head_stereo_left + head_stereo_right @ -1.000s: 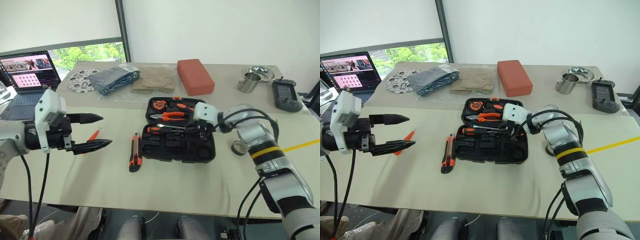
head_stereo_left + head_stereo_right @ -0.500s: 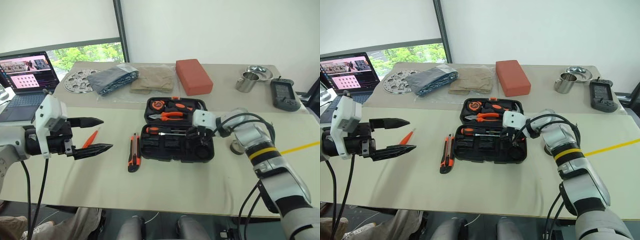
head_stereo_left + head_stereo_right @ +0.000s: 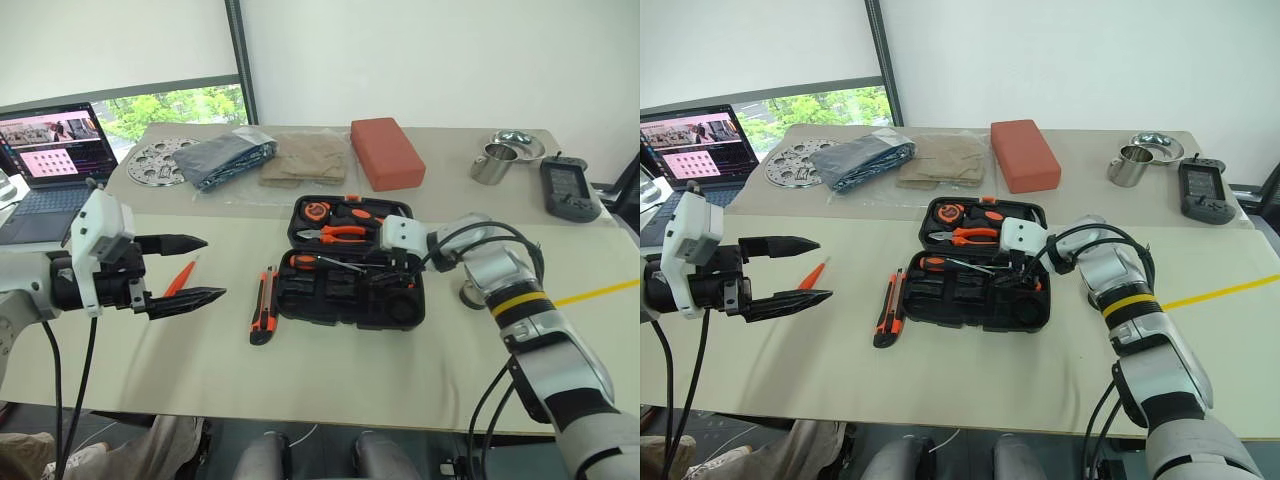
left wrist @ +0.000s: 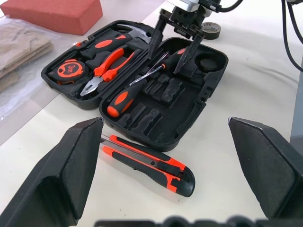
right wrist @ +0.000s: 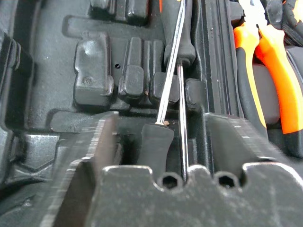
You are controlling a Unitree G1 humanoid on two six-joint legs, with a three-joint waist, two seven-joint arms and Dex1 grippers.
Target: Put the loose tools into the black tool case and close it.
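Black tool case (image 3: 350, 292) open, tape measure labelled "3m", laptop (image 3: 55, 150) text illegible

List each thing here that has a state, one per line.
black tool case: open, lying flat on the table.
screwdriver: in the case.
utility knife: loose on the table beside the case.
orange screwdriver: loose on the table.
right gripper: open above the case.
left gripper: open, holding nothing.
laptop: open, screen lit.
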